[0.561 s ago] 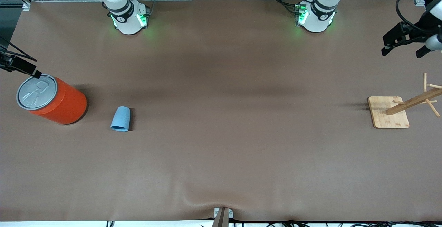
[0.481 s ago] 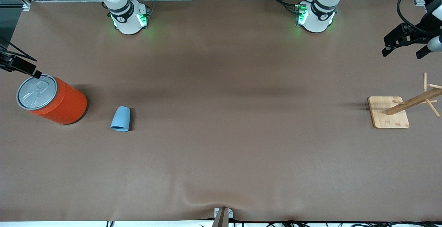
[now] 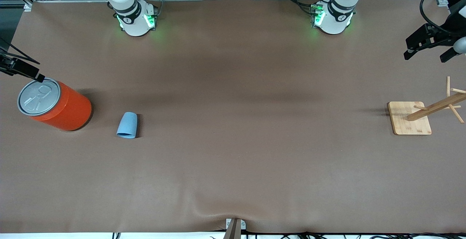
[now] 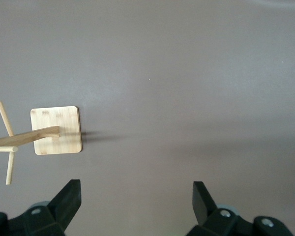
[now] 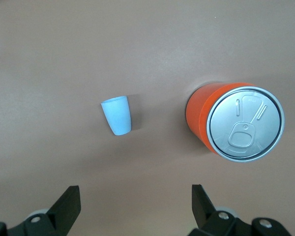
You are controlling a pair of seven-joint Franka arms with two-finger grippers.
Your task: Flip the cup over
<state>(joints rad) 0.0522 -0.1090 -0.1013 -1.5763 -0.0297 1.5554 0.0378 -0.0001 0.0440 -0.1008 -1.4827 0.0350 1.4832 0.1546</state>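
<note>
The small light-blue cup point(image 3: 127, 125) lies on its side on the brown table, wide mouth end toward the front camera, beside the orange can. It also shows in the right wrist view point(image 5: 117, 115). My right gripper point(image 3: 22, 71) is open and empty, up in the air over the table's edge by the can, and apart from the cup; its fingers frame bare table in its wrist view point(image 5: 135, 189). My left gripper point(image 3: 426, 54) is open and empty, high over the left arm's end of the table point(image 4: 136, 184).
A big orange can point(image 3: 54, 105) with a grey pull-tab lid stands at the right arm's end; it also shows in the right wrist view point(image 5: 233, 123). A wooden peg rack on a square base point(image 3: 409, 118) stands at the left arm's end, also in the left wrist view point(image 4: 56, 130).
My left gripper has drifted slightly toward its end of the table. The cup, the can and my right gripper have not moved.
</note>
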